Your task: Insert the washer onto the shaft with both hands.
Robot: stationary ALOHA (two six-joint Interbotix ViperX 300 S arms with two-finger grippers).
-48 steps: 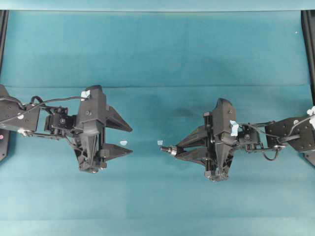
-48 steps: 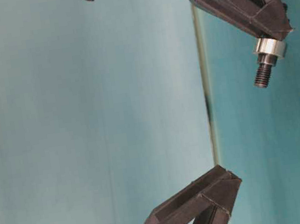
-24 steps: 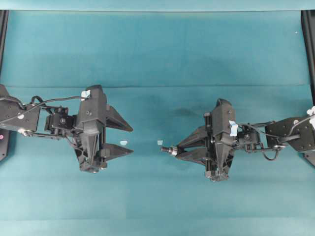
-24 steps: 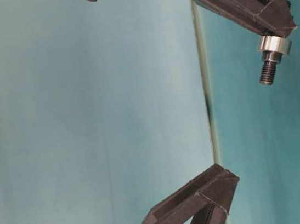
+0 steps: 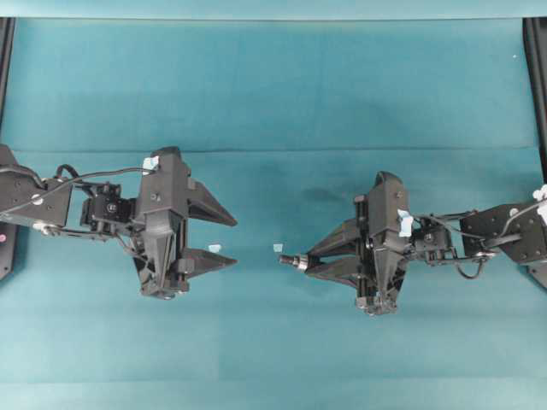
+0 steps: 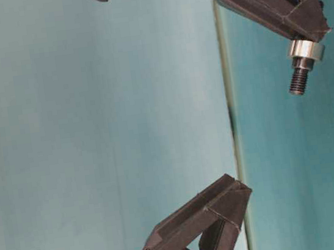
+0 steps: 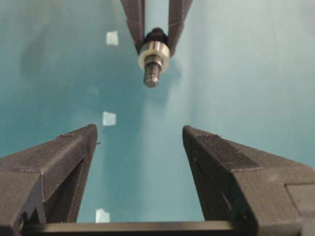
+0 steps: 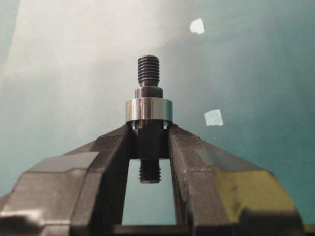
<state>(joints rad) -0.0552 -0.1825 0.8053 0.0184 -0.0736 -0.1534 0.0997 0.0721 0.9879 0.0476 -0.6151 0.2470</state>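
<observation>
My right gripper point(image 5: 309, 260) is shut on the thick middle of the shaft point(image 8: 148, 71), a dark stepped cylinder whose threaded tip point(image 6: 297, 81) points toward the left arm. The washer point(image 8: 148, 109), a silver ring, sits around the shaft just past the fingertips and shows too in the left wrist view point(image 7: 154, 51). A short gap away from the shaft tip, my left gripper point(image 5: 235, 242) stands open and faces it. Nothing lies between its fingers point(image 7: 140, 130).
Small pale tape squares point(image 5: 214, 248) point(image 5: 278, 248) lie on the teal cloth between the two grippers. More tape squares point(image 7: 109, 118) show under the left gripper. Dark frame rails point(image 5: 537, 77) run along the left and right edges.
My left gripper has shifted a little to the right, toward the shaft tip, still open. The right gripper and shaft have barely moved.
</observation>
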